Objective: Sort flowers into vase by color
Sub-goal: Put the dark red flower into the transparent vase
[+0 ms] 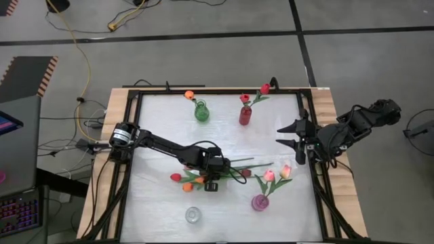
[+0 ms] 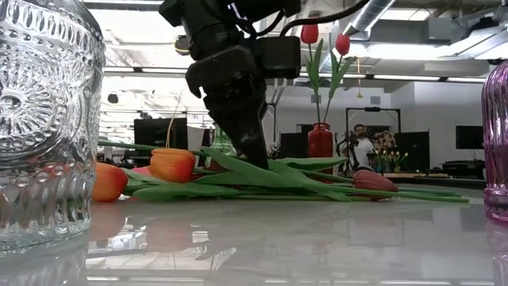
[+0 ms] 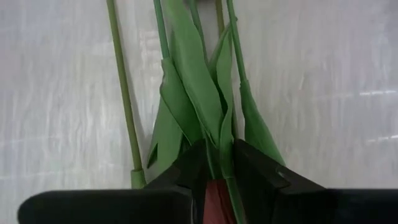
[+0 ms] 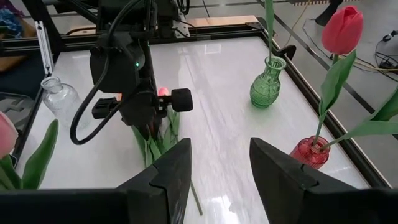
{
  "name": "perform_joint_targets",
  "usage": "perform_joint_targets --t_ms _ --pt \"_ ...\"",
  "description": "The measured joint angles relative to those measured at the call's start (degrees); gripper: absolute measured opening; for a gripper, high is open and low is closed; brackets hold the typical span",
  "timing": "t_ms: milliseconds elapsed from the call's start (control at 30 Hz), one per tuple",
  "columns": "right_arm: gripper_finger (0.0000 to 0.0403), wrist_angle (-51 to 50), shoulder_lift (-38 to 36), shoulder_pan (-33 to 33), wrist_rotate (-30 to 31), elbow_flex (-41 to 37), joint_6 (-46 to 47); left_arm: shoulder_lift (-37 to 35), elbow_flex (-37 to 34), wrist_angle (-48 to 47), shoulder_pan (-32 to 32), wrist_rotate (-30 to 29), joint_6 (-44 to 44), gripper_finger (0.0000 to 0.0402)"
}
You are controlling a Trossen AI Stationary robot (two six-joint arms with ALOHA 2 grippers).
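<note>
Left gripper (image 1: 211,184) jaws part open around stems of flowers (image 1: 193,179) lying on the table (image 1: 224,142); right jaws open.

Glossy white table top (image 1: 224,129) framed in pale wood; embossed clear glass vase (image 2: 48,119); patterned tinted glass on green vase (image 4: 268,84); matt black gripper fingers (image 4: 165,180).

Saw even, bright overhead light in high view — table (image 1: 220,135) washed pale, shadows faint. Low view backlit: ceiling strip lights glared behind left arm, its gripper (image 2: 238,111) read as near silhouette. Glossy tabletop mirrored orange tulip heads (image 2: 171,164). Clear glass vase (image 2: 48,119) at frame edge loomed large, its embossed pattern sharp. Left wrist view sharp on leaves (image 3: 193,99), streaky glare across tabletop. Right wrist view — broad white sheen down tabletop, own fingers (image 4: 168,171) dark, slightly blurred.
</note>
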Motion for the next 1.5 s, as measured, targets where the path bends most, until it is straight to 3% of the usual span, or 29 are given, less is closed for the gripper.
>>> perform_joint_targets --t_ms 200,467,767,1500 --pt "0.0189 0.0 0.0 0.0 0.01 0.0 -0.01 -0.4 0.04 0.18 0.0 0.0 0.13 0.0058" --pt "0.0189 0.0 0.0 0.0 0.01 0.0 -0.01 -0.4 0.04 0.04 0.0 0.03 0.14 0.0005" --pt "0.0189 -0.02 0.0 0.0 0.04 0.0 -0.01 -0.98 0.04 0.15 0.2 0.03 0.08 0.0001" --pt "0.0189 -0.04 -0.11 0.0 0.08 0.0 -0.01 -16.75 0.04 2.37 6.08 -0.07 6.09 0.0"
